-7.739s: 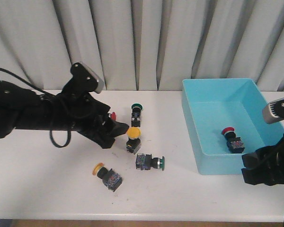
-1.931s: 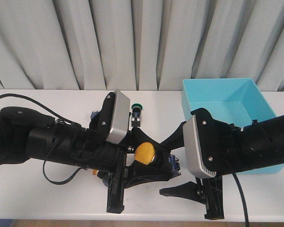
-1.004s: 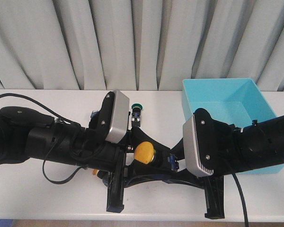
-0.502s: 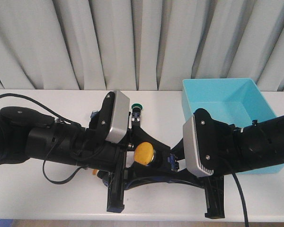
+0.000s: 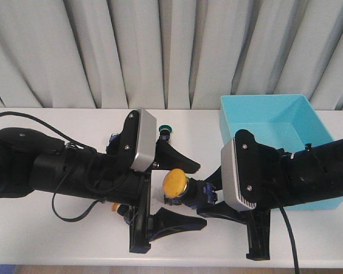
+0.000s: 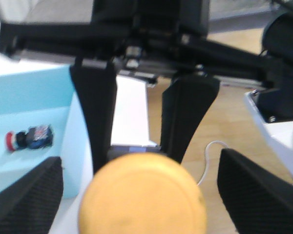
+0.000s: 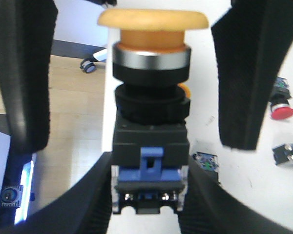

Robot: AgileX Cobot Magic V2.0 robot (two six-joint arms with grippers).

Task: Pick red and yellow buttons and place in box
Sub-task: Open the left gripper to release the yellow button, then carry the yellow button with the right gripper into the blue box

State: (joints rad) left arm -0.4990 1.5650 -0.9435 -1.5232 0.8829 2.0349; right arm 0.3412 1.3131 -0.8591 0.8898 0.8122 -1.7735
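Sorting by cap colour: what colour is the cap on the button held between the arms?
Yellow-orange; the button cap shows best in the right wrist view.

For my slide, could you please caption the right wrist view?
Right gripper clamps the yellow button by its black body, between the left gripper's open fingers.

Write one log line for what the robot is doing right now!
phase: handover | yellow button: held by right claw at its black body | left claw: open around cap | box: one red button inside
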